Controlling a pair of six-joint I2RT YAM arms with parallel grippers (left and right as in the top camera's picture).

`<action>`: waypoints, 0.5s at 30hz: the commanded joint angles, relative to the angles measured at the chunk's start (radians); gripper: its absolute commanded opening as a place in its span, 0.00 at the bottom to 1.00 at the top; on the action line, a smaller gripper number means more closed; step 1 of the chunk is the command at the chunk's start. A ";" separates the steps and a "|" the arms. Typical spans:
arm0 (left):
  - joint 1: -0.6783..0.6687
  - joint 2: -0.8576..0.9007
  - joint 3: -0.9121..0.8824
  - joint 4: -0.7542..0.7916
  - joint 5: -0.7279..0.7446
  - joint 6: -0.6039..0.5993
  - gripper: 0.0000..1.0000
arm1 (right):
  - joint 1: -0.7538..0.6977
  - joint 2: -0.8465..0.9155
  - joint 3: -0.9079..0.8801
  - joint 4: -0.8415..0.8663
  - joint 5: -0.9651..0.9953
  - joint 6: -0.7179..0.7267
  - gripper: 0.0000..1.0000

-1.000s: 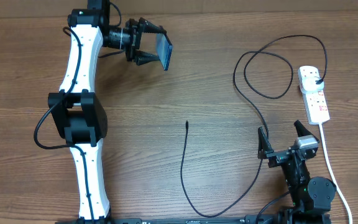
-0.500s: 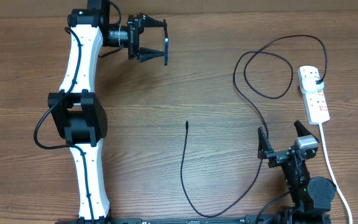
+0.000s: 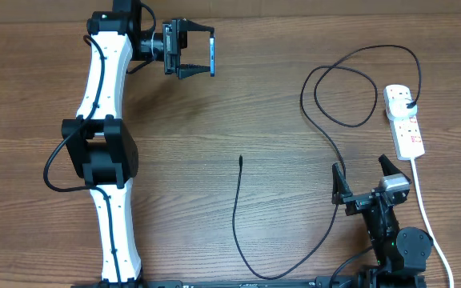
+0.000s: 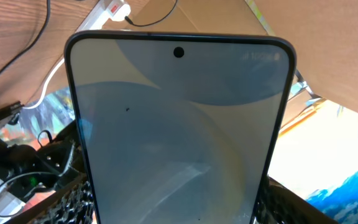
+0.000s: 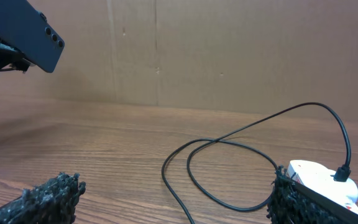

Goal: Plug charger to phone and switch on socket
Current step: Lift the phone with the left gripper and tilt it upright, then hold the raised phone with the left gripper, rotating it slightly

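Note:
My left gripper (image 3: 211, 54) is shut on the phone (image 3: 213, 56) and holds it off the table at the far left, edge-on to the overhead camera. In the left wrist view the pale screen of the phone (image 4: 179, 124) fills the frame between my fingers (image 4: 73, 199). The charger cable (image 3: 234, 216) lies loose mid-table, its connector tip (image 3: 240, 159) free. Its plug (image 3: 407, 98) sits in the white socket (image 3: 404, 120) at the right. My right gripper (image 3: 364, 172) stands open near the front right with nothing in it, and the cable loop (image 5: 229, 168) lies ahead of it.
The socket's thick white cord (image 3: 426, 216) runs down the right side past my right arm. A cardboard wall (image 5: 229, 50) stands along the table's far edge. My left arm (image 3: 102, 152) stretches along the left side.
The left wrist has rolled, so the phone went from showing its blue face to standing edge-on in the overhead view. The right arm and the cable have not moved.

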 commanded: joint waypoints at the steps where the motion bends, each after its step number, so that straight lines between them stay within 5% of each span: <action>1: -0.007 -0.001 0.034 0.001 0.068 -0.018 0.04 | 0.008 -0.007 -0.010 0.005 0.008 0.000 1.00; 15: -0.012 -0.001 0.034 0.001 0.052 -0.014 0.04 | 0.008 -0.007 -0.010 0.005 0.008 0.000 1.00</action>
